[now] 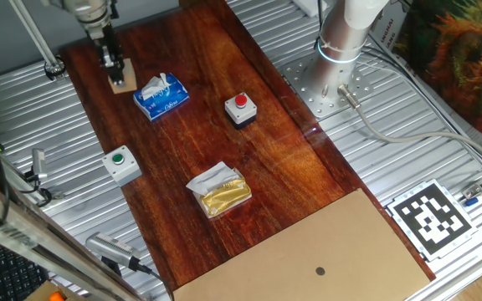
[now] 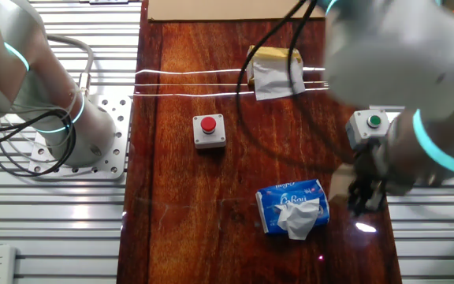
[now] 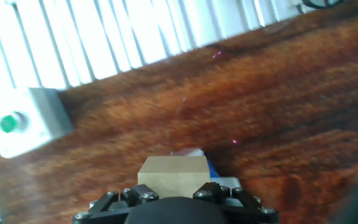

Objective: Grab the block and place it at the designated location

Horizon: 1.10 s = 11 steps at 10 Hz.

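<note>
1. In one fixed view we see the claw point(image 1: 117, 73) at the far left end of the dark wooden board point(image 1: 224, 142), its fingers holding the block point(image 1: 124, 84) in the air, near a blue tissue pack point(image 1: 161, 97) in the picture. Only part of the block is covered by the fingers. The cardboard sheet point(image 1: 308, 259) with its dark dot lies well apart at the near end, cut off by the frame edge. A red button box point(image 1: 240, 109), a green button box point(image 1: 120, 164) and a gold packet point(image 1: 219, 192) lie between.

2. In the other fixed view we see the blurred arm hiding much of the right side. The claw point(image 2: 362, 193) is dark and hard to make out; the block point(image 2: 340, 188) shows only as a pale sliver.

3. In the hand view we see the block point(image 3: 173, 172) pinched at the claw point(image 3: 174, 198), with the fingertips themselves cut off at the bottom. The green button box point(image 3: 23, 121) is at left.
</note>
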Each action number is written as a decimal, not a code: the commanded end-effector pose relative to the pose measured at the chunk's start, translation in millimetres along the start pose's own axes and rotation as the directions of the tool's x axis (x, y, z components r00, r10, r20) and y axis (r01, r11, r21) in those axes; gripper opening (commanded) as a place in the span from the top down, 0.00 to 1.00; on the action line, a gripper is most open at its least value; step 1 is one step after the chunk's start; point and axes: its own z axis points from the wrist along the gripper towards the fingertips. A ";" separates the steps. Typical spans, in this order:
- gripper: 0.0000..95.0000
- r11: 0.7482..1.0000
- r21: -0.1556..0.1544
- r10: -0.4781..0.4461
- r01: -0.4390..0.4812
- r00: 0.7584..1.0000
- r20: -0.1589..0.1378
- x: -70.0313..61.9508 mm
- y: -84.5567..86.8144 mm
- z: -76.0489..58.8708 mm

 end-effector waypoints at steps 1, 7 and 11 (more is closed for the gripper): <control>0.80 1.000 -0.001 -0.002 0.002 1.000 0.000 -3.9 14.8 -5.2; 0.80 1.000 0.027 -0.005 0.005 1.000 0.008 -15.3 93.0 -28.5; 0.80 0.999 0.033 -0.017 0.017 1.000 0.012 -16.9 127.3 -45.9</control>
